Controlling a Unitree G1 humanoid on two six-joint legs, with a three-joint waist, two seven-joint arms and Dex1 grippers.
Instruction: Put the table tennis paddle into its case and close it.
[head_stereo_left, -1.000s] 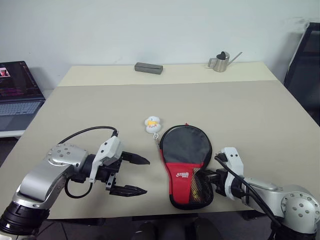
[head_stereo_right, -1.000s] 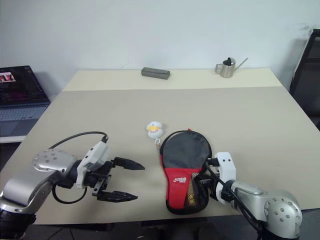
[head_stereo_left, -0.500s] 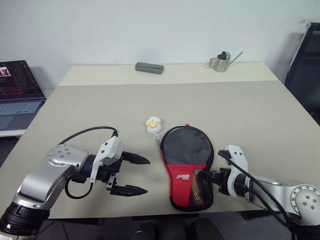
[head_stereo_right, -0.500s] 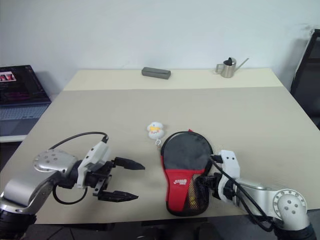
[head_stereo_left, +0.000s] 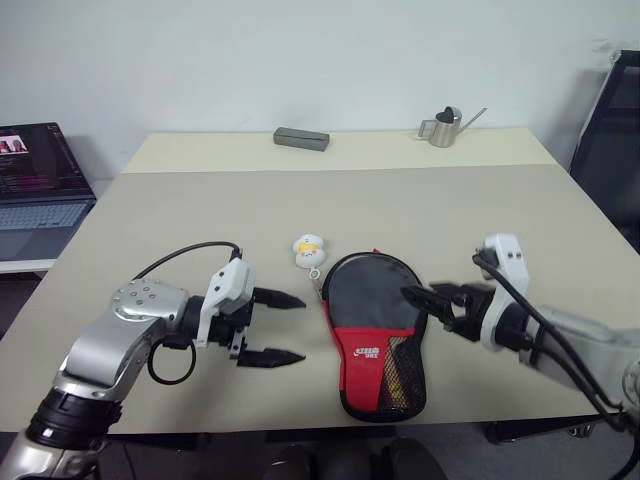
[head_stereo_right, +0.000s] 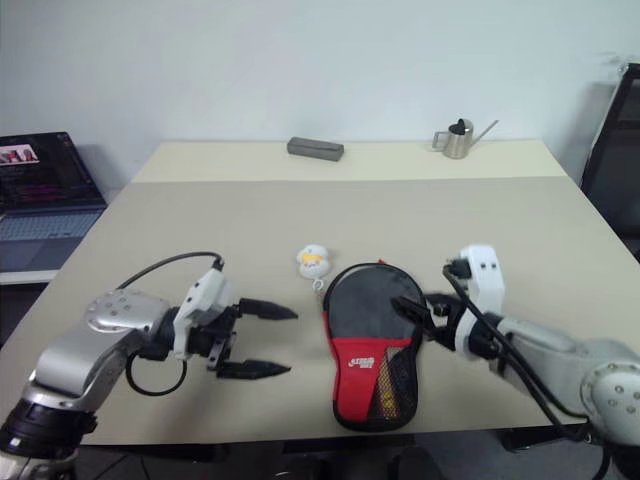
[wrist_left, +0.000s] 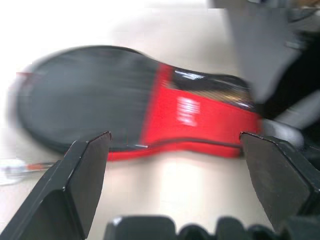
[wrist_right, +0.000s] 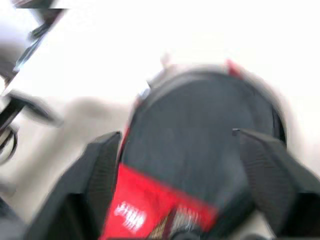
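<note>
The case (head_stereo_left: 372, 325) lies flat near the table's front edge, black round end away from me, red and mesh end toward me. Its duck charm (head_stereo_left: 308, 248) rests on the table by the round end. The table tennis paddle is hidden; a yellowish shape shows behind the mesh (head_stereo_left: 397, 375). My left gripper (head_stereo_left: 296, 328) stands open just left of the case, pointing at it, apart from it. My right gripper (head_stereo_left: 428, 306) hangs open above the case's right side, holding nothing. In the wrist views the case (wrist_left: 125, 100) (wrist_right: 200, 135) lies beyond each gripper's spread fingers (wrist_left: 80, 185) (wrist_right: 102, 172).
A grey box (head_stereo_left: 301, 137) and a small metal watering can (head_stereo_left: 440, 126) stand at the table's far edge (head_stereo_left: 340, 168). A laptop (head_stereo_left: 35, 190) sits on a lower surface to the left. A dark frame (head_stereo_left: 610, 130) stands at the right.
My right gripper, shut at the case's mesh end a second ago, has opened, lifted off and now hangs over the case. My left gripper edged toward the case, still open.
</note>
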